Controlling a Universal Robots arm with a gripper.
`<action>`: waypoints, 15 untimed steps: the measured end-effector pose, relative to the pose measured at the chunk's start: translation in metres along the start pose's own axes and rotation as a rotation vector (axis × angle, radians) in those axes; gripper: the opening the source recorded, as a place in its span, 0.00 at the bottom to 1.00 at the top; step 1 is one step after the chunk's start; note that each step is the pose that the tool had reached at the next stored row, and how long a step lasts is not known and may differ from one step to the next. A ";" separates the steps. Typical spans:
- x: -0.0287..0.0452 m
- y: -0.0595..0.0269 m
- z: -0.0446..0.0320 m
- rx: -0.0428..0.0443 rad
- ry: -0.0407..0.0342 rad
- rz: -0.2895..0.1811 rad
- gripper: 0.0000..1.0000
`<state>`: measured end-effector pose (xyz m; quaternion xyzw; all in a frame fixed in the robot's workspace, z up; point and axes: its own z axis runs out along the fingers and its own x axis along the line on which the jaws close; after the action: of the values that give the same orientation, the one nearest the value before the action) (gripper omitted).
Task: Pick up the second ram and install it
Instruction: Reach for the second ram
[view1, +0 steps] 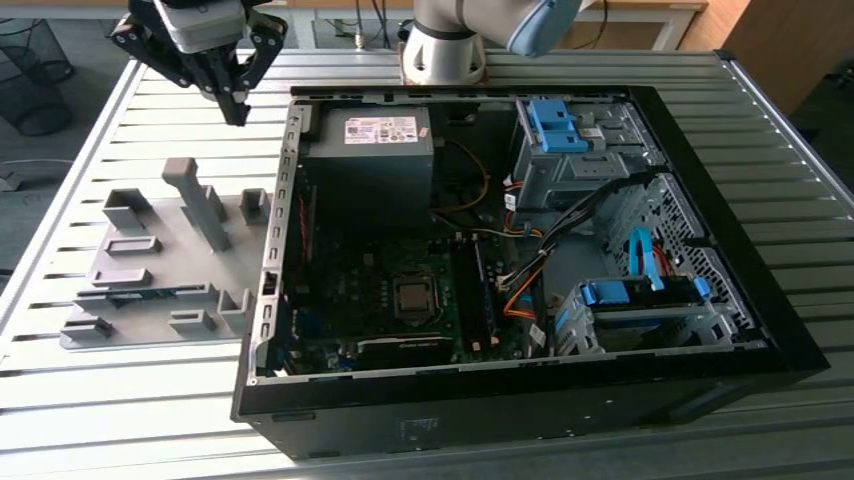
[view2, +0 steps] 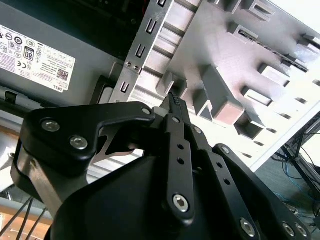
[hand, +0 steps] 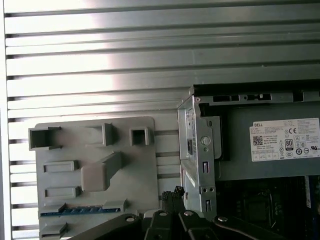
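Over the worktop (view1: 134, 400) by the grey holder (hand: 95, 145) — gripper (view1: 238, 115) hangs empty, fingers (view2: 175, 125) pressed together; lowered unopened they could knock the ram stick (hand: 75, 210) — or clip holder pegs.

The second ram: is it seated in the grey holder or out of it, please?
In: the second ram lies in a slot of the grey holder, apart from the gripper.

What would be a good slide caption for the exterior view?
Gripper hangs near the grey holder, beside the open computer case.
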<state>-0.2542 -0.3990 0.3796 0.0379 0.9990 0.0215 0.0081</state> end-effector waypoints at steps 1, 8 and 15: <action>0.0018 -0.0001 0.0000 0.0000 0.0000 0.000 0.10; 0.0056 -0.0004 -0.0001 0.0000 0.0000 0.000 0.10; 0.0079 -0.0006 -0.0001 0.0000 0.0000 0.000 0.10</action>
<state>-0.2621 -0.3990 0.3796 0.0380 0.9990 0.0215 0.0081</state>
